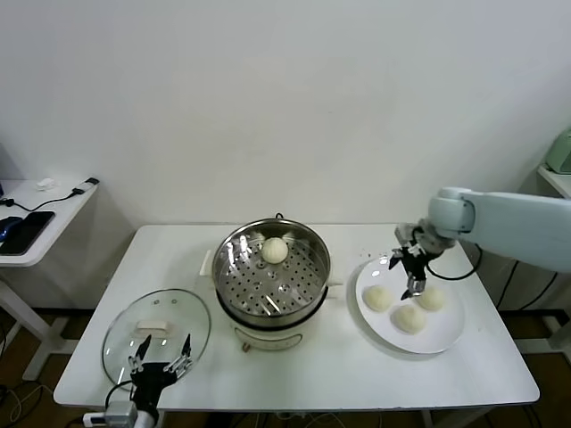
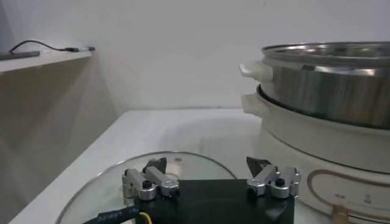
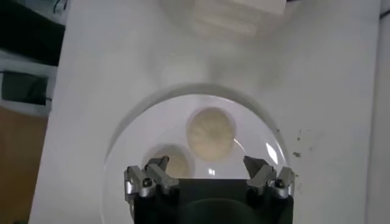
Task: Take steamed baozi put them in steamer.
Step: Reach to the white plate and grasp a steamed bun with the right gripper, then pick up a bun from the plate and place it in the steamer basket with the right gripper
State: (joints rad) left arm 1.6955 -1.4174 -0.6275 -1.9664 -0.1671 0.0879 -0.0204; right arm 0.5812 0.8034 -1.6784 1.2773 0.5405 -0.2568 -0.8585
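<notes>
One baozi lies in the steamer; three wait on the plate under the open, empty right gripper; left gripper open too

White table: rectangular, set against a plain white wall.

Glass lid: round, white handle on top, lying flat near the table's front-left corner.

White plate: round, flat, on the table's right side near the right edge.

Side table: white, beyond the left edge, carrying a dark phone and a cable.
</notes>
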